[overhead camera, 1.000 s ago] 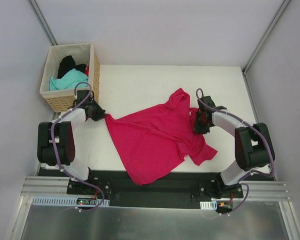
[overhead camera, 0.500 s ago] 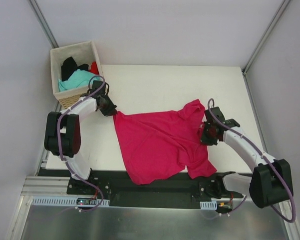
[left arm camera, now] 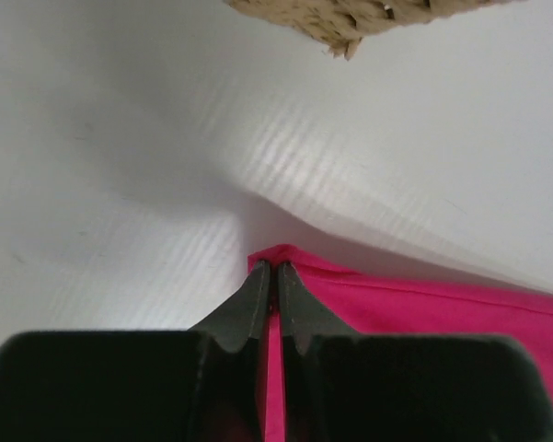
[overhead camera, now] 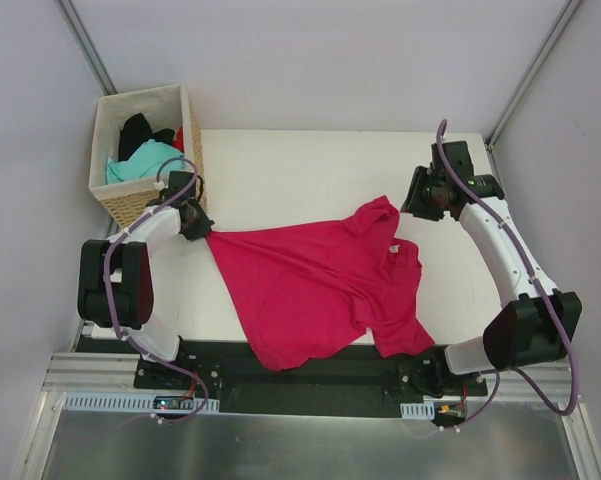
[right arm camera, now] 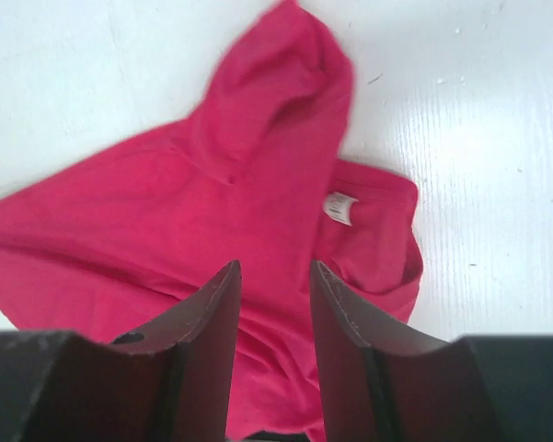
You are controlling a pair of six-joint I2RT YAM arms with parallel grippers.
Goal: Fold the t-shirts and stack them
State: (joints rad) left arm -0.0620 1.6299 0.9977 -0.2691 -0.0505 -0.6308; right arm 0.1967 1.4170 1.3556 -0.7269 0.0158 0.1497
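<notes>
We are at the spreading step: the pink t-shirt [overhead camera: 310,285] lies rumpled in the middle of the tabletop [overhead camera: 280,160]. The left gripper [overhead camera: 202,230] pinches its corner, fingers together, near the left edge. The right gripper [overhead camera: 417,203] has its fingers apart and empty; I think it needs another corner next.

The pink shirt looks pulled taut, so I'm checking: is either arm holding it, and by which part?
The left gripper is shut on a corner of the crimson-pink shirt, pinched between its fingers. The right gripper is open, holding nothing.

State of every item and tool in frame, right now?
pink t-shirt: unfolded, rumpled on table, corner pinched
left tool: shut on pink t-shirt corner
right tool: open, empty, clear of shirt
basket: upright, holding clothes
teal t-shirt: bunched in basket
black t-shirt: bunched in basket
</notes>
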